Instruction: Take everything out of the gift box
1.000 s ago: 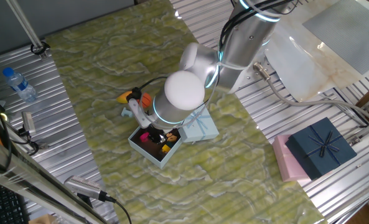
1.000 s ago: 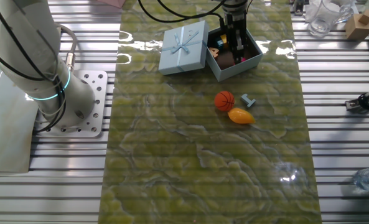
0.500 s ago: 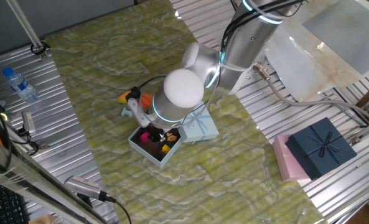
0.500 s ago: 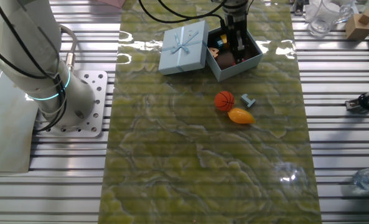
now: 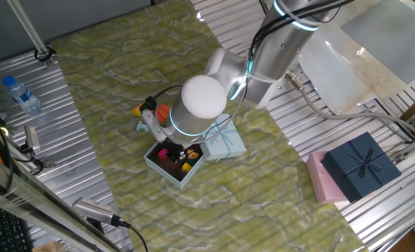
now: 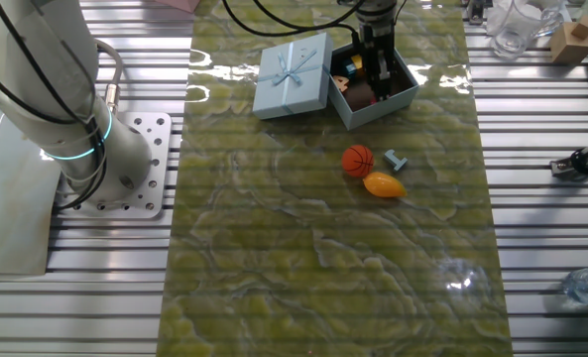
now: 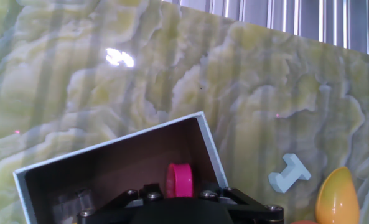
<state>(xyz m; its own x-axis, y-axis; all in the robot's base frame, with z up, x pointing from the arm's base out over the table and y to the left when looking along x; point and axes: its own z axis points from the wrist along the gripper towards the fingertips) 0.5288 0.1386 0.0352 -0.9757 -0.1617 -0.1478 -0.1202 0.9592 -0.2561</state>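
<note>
Hand view shows a magenta piece [image 7: 179, 181] left in the gift box [image 7: 206, 139], mango [image 7: 336, 199] already out at lower right; gripper [image 6: 377, 71] closure unclear.

Pincer [image 6: 377, 71] tips hidden inside box [image 6: 405, 97]

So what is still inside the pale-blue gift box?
Inside the gift box: a magenta piece and small yellow and orange bits. The gripper covers part of the floor.
</note>
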